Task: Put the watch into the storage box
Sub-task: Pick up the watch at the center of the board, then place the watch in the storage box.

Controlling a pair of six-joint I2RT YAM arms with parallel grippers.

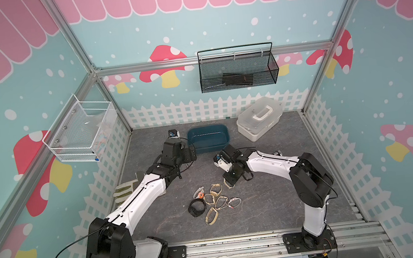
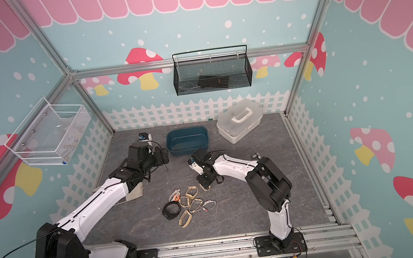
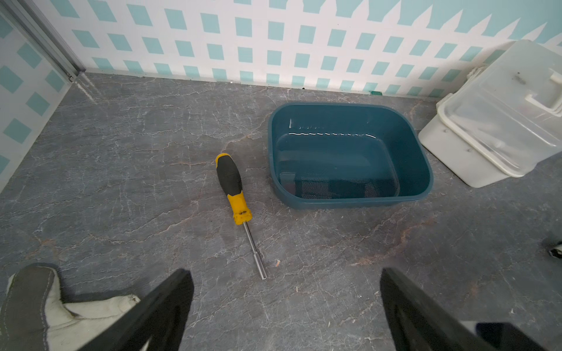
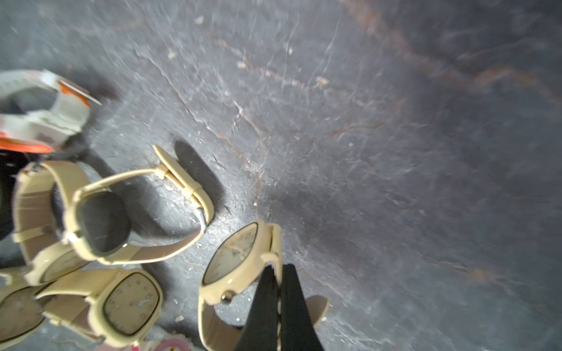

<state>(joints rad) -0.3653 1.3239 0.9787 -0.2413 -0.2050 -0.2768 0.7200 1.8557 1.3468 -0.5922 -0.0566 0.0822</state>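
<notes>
**Right jaws pinch a cream watch**

Your right gripper (image 4: 278,273) has its jaws pressed together on the strap of a cream watch (image 4: 234,261), just beside the watch pile (image 1: 211,202) on the surface (image 1: 273,201). Your left gripper (image 3: 286,307) hangs with jaws spread wide near a screwdriver (image 3: 232,185). The storage box (image 1: 208,137) sits toward the back wall, apart from the watch.
</notes>
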